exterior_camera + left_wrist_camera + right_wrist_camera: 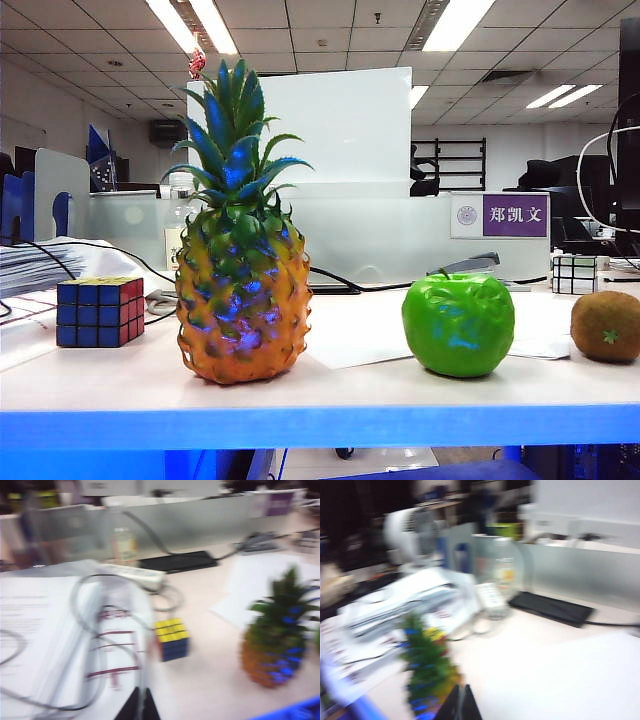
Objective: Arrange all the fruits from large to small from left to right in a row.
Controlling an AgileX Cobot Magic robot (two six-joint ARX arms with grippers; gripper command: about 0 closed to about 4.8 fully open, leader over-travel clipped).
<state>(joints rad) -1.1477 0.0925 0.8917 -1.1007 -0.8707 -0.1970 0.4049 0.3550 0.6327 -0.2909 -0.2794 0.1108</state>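
With both pairs of jaws pressed together and empty, neither tool touches anything — the left gripper (139,706) shows as a dark tip at the bottom centre of its wrist view, the right gripper (459,704) likewise in its own. Neither appears in the exterior view. On the table (340,385) the row looks finished: pineapple (241,290) left of centre, apple (458,323) right of centre, kiwi (606,326) at the right edge — nothing seems left to move.
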